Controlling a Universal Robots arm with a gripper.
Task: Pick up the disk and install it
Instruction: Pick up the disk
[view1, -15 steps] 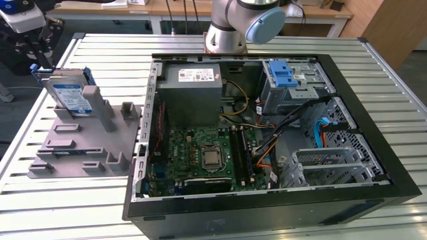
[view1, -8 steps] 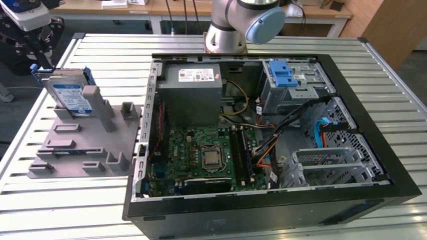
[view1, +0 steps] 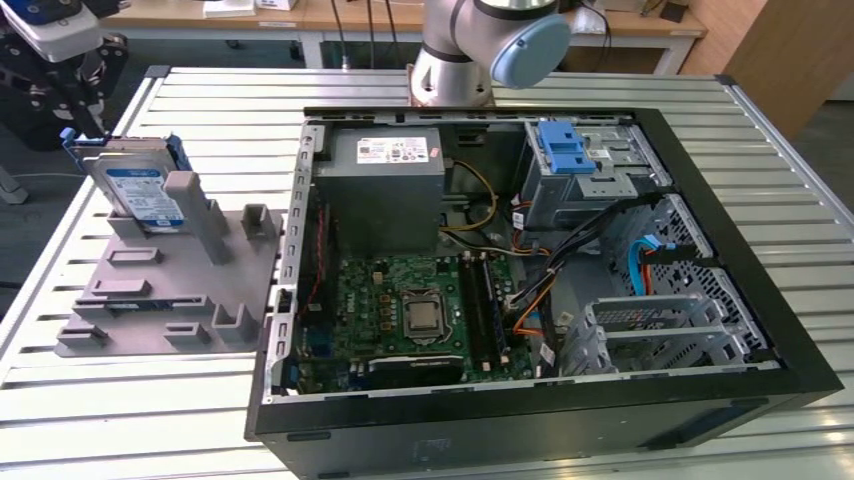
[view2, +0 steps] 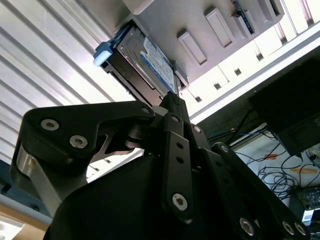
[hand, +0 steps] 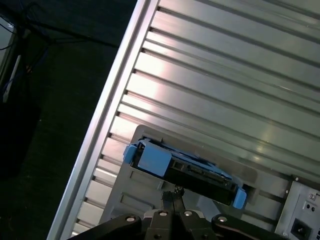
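Note:
The disk is a silver drive with a blue-and-white label and blue side rails. It stands on edge in a slot of the grey holder at the exterior view's left. My gripper hangs just above and behind its top edge, apart from it. In both wrist views the black fingers are pressed together with nothing between them: my gripper points down at the disk, and my gripper sits close to the near edge of the disk.
The open computer case lies flat on the slatted metal table. Inside are a grey power supply, the motherboard, a drive bay with a blue latch and a metal cage. The arm's base stands behind the case.

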